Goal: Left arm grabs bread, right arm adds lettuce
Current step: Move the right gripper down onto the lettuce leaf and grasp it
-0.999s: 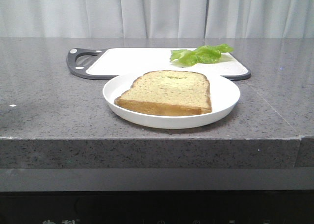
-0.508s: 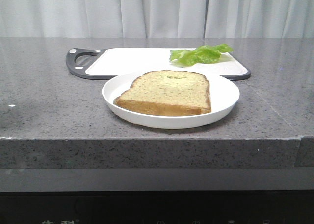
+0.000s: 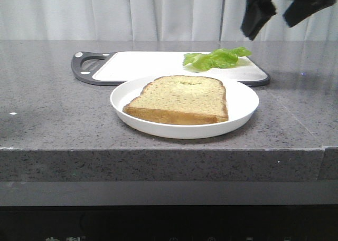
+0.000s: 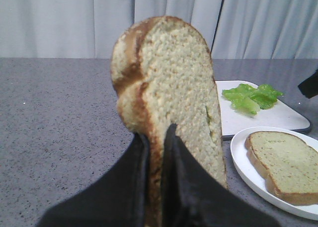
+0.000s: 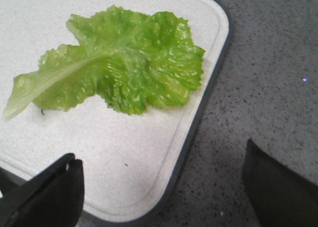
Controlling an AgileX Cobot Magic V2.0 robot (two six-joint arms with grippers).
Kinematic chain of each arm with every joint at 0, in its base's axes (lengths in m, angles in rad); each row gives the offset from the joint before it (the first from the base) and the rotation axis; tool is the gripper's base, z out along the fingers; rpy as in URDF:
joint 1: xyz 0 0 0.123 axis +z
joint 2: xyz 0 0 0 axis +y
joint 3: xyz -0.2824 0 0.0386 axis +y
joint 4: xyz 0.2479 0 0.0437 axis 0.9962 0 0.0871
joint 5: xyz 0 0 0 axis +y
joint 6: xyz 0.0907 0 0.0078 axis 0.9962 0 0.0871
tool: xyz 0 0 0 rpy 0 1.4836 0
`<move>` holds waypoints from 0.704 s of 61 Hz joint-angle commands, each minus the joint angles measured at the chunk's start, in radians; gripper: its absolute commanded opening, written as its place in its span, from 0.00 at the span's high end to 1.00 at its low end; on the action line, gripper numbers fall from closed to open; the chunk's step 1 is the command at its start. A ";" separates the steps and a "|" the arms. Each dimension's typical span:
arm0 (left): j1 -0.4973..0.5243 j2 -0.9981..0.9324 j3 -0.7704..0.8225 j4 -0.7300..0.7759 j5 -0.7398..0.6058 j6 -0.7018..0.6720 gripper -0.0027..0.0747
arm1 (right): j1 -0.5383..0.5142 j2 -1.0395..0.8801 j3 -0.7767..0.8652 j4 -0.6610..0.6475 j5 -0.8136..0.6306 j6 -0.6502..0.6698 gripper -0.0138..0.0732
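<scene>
Reaching for the lettuce leaf (image 5: 114, 63) is the step in hand: it lies flat near the far right corner of the white cutting board (image 3: 142, 64), just beside the dark rim. Your right gripper (image 3: 280, 11) hangs above and to the right of it with its jaws spread wide and nothing between them. Bring it down over the ruffled broad end, not the thin pale stem, and pinch a fold so the leaf lifts without tearing. Your left gripper (image 4: 155, 152) is clamped on a bread slice (image 4: 169, 98), holding it upright off the counter. The other slice (image 3: 182, 98) rests on the white plate (image 3: 240, 101) in front of the board; I judge that the leaf belongs there, laid flat and centred.
</scene>
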 commanded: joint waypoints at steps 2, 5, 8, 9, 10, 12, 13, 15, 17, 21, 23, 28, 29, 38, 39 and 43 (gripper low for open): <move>0.001 0.006 -0.028 -0.004 -0.092 -0.001 0.99 | 0.000 0.042 -0.135 -0.012 0.040 -0.034 0.09; 0.001 0.006 -0.028 -0.004 -0.092 -0.001 0.99 | 0.000 0.069 -0.176 -0.012 0.059 -0.042 0.09; 0.001 0.006 -0.028 -0.004 -0.092 -0.001 0.99 | 0.000 0.093 -0.207 -0.010 0.074 -0.057 0.09; 0.001 0.006 -0.028 -0.004 -0.092 -0.001 0.99 | 0.000 0.105 -0.217 -0.010 0.079 -0.061 0.09; 0.001 0.006 -0.028 -0.004 -0.092 -0.001 0.99 | 0.000 0.113 -0.232 -0.007 0.085 -0.068 0.09; 0.001 0.006 -0.028 -0.004 -0.092 -0.001 0.99 | 0.001 0.132 -0.251 -0.002 0.091 -0.078 0.09; 0.001 0.006 -0.028 -0.004 -0.092 -0.001 0.99 | 0.001 0.140 -0.260 0.000 0.096 -0.082 0.09; 0.001 0.006 -0.028 -0.004 -0.092 -0.001 0.99 | 0.001 0.155 -0.283 0.004 0.103 -0.090 0.09; 0.001 0.006 -0.028 -0.004 -0.092 -0.001 0.99 | 0.001 0.170 -0.300 0.008 0.109 -0.099 0.09; 0.001 0.006 -0.028 -0.004 -0.092 -0.001 0.99 | 0.001 0.206 -0.337 0.009 0.127 -0.106 0.09; 0.001 0.006 -0.028 -0.004 -0.092 -0.001 0.99 | 0.001 0.220 -0.357 0.009 0.136 -0.106 0.09; 0.001 0.006 -0.028 -0.004 -0.092 -0.001 0.99 | 0.001 0.256 -0.396 0.013 0.160 -0.108 0.09; 0.001 0.006 -0.028 -0.004 -0.092 -0.001 0.99 | 0.001 0.263 -0.399 0.014 0.163 -0.108 0.09; 0.001 0.006 -0.028 -0.004 -0.092 -0.001 0.99 | 0.001 0.295 -0.430 0.026 0.173 -0.119 0.09; 0.001 0.006 -0.028 -0.004 -0.092 -0.001 0.99 | 0.001 0.298 -0.433 0.027 0.175 -0.119 0.09; 0.001 0.006 -0.028 -0.004 -0.092 -0.001 0.99 | 0.001 0.305 -0.439 0.027 0.187 -0.119 0.10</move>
